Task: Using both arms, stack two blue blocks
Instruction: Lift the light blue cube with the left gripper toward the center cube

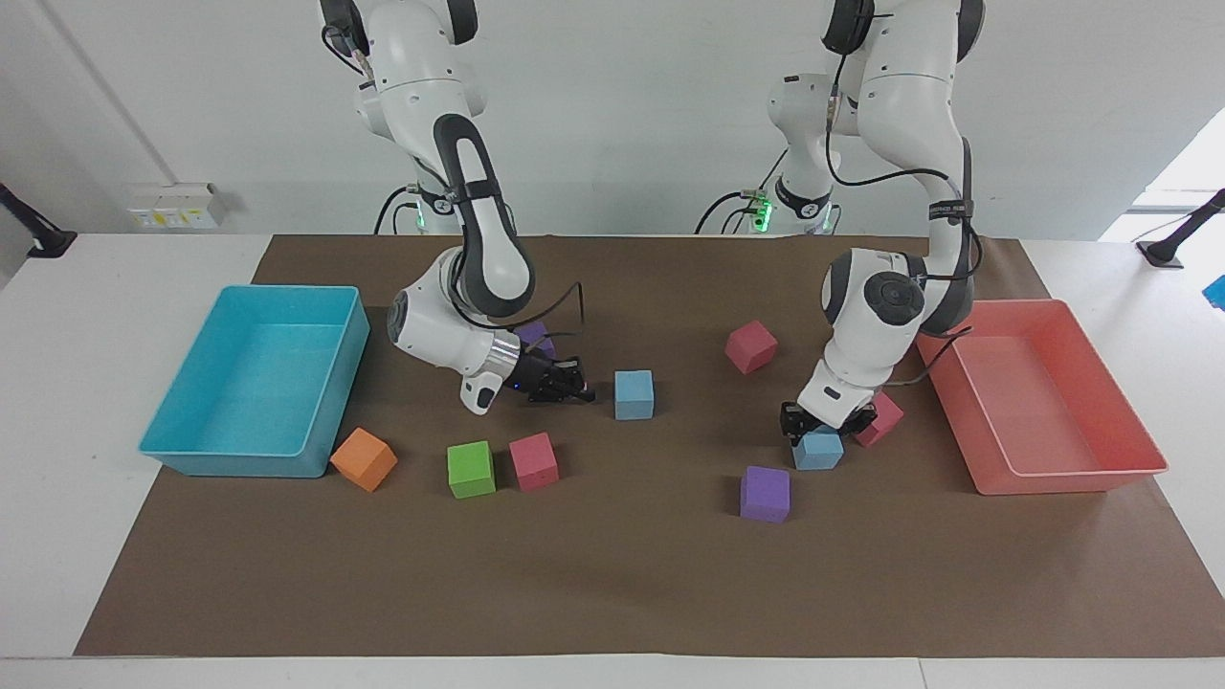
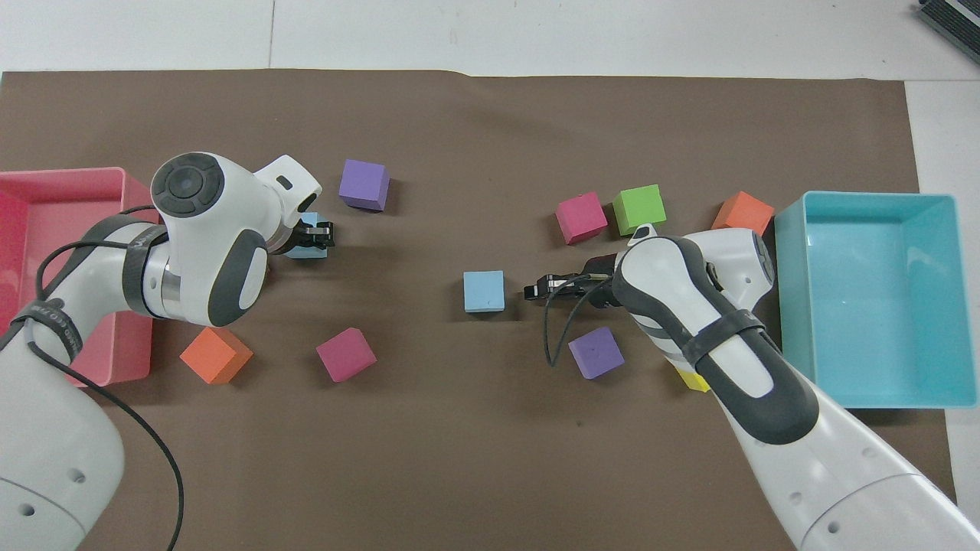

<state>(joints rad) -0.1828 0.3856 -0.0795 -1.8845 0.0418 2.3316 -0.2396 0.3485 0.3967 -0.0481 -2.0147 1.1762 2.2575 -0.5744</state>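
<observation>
One blue block (image 1: 816, 450) lies toward the left arm's end of the table, and in the overhead view (image 2: 300, 250) the hand mostly covers it. My left gripper (image 1: 825, 421) (image 2: 315, 233) is down at its top, open, with a finger on either side. The other blue block (image 1: 634, 394) (image 2: 484, 291) lies alone near the middle of the brown mat. My right gripper (image 1: 567, 384) (image 2: 538, 289) waits low beside that block, pointing at it with a small gap between.
A turquoise tray (image 1: 191, 450) stands at the right arm's end and a pink tray (image 1: 1053, 478) at the left arm's end. A purple cube (image 1: 765, 493) and a pink cube (image 1: 882, 418) lie close to the left gripper. Green (image 1: 471, 469), pink (image 1: 533, 461) and orange (image 1: 364, 459) cubes lie near the right arm.
</observation>
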